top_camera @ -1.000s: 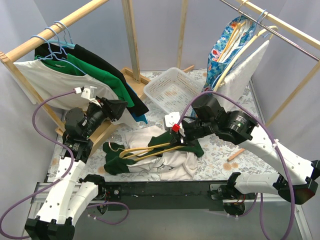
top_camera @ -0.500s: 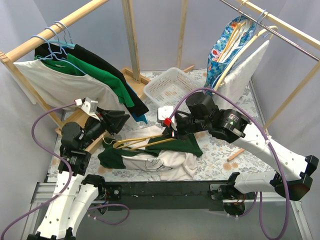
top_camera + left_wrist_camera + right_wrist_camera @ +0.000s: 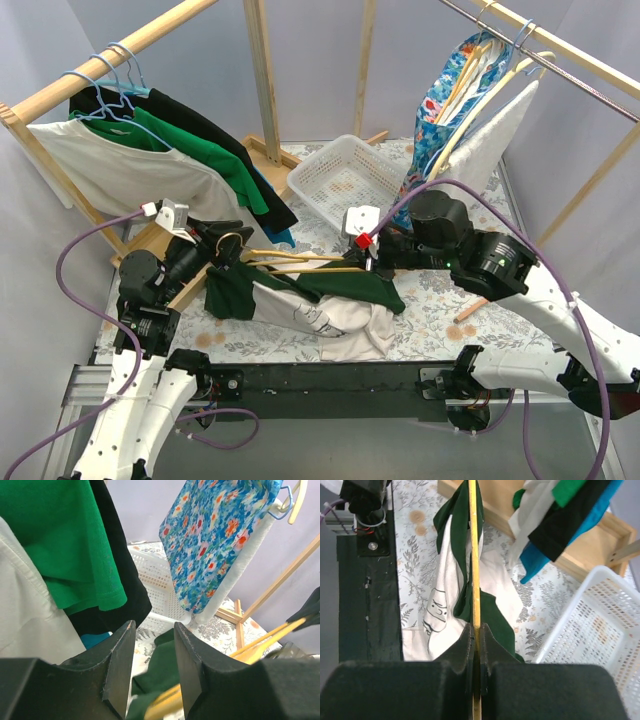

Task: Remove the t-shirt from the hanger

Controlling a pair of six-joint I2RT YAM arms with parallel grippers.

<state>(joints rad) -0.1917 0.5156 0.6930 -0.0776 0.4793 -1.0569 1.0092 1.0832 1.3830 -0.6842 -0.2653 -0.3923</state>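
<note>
At right gripper [image 3: 368,262]: jaws pinching hanger [image 3: 474,555], steadying it for stripping t-shirt [image 3: 350,288].
Left gripper [image 3: 153,640]: jaws spread, hovering near hanger's end.

the table [image 3: 440,322] is covered with a floral-printed cloth. a white basket [image 3: 345,180] is set toward its back. the white lower part of a green-and-white t-shirt [image 3: 350,328] is heaped near its front edge, and a short wooden stick [image 3: 472,308] is laid at the right.

T-shirt [image 3: 350,287] dk green + white w/ blk print; hanger [image 3: 474,555] pale yellow; basket [image 3: 315,198] white; tabletop [image 3: 440,320] grey leaf print; hung cloth [image 3: 220,535] blue floral.
</note>
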